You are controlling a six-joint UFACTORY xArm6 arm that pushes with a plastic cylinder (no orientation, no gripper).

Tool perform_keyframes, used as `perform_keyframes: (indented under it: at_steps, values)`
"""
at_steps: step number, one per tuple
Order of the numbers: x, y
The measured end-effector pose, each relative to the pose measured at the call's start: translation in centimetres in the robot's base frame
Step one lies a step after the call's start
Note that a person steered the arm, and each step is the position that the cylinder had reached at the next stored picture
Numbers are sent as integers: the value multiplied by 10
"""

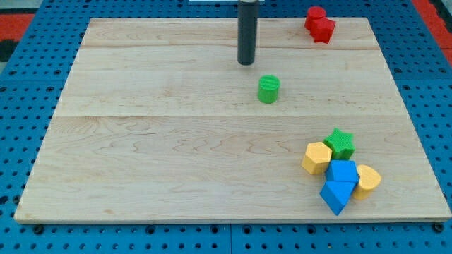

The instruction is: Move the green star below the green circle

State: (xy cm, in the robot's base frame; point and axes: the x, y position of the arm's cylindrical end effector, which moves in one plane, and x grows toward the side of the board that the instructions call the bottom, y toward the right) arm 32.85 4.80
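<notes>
The green star (340,143) lies at the view's lower right, at the top of a cluster of blocks. The green circle (268,89) stands alone near the board's upper middle. My tip (246,63) is just up and to the left of the green circle, a short gap apart from it. The star is far from the tip, down and to the right of the circle.
Touching the star are a yellow hexagon (317,157) and a blue block (342,171). Two red blocks (319,24) sit at the wooden board's (176,162) top right edge.
</notes>
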Motion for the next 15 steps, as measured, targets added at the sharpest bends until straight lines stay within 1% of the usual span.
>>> perform_keyframes:
  at_steps: [1,2,3,4,6,7,8,9,10,11,13,14,15]
  values:
    - [9,24]
    - [41,52]
    - [62,81]
    - [77,90]
    - [80,62]
    - [82,58]
    - [99,77]
    - [122,144]
    - [157,219]
    - [206,201]
    - [184,103]
    - [184,91]
    - [198,93]
